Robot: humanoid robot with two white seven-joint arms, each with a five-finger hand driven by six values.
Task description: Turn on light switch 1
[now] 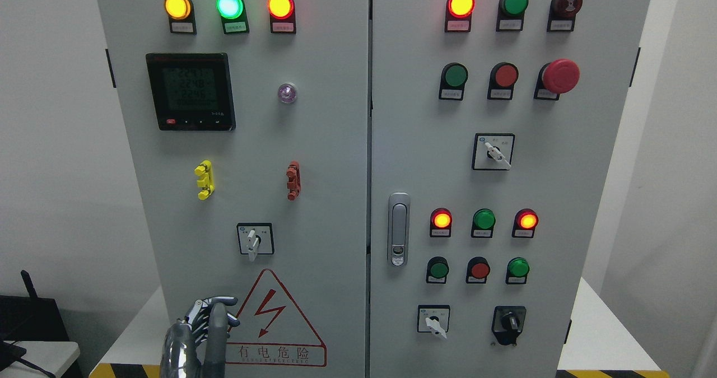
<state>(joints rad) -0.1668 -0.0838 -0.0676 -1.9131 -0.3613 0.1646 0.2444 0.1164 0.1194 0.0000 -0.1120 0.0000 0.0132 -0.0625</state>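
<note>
A grey electrical cabinet [336,143] with two doors fills the view. On the left door a white rotary selector switch [255,239] has its handle pointing down. My left hand [208,315] rises from the bottom edge, below and left of that switch, next to the red warning triangle [274,322]. Its fingers are curled and hold nothing, and it touches no control. The right door carries three more selector switches: one upper [493,152], one lower white [433,320] and one lower black [508,322]. My right hand is out of view.
Lit yellow, green and red lamps [229,5] sit across the left door's top, above a digital meter [190,91]. The right door has push buttons, a red emergency stop [560,76] and a door latch [398,229]. Yellow-black tape marks the floor edge.
</note>
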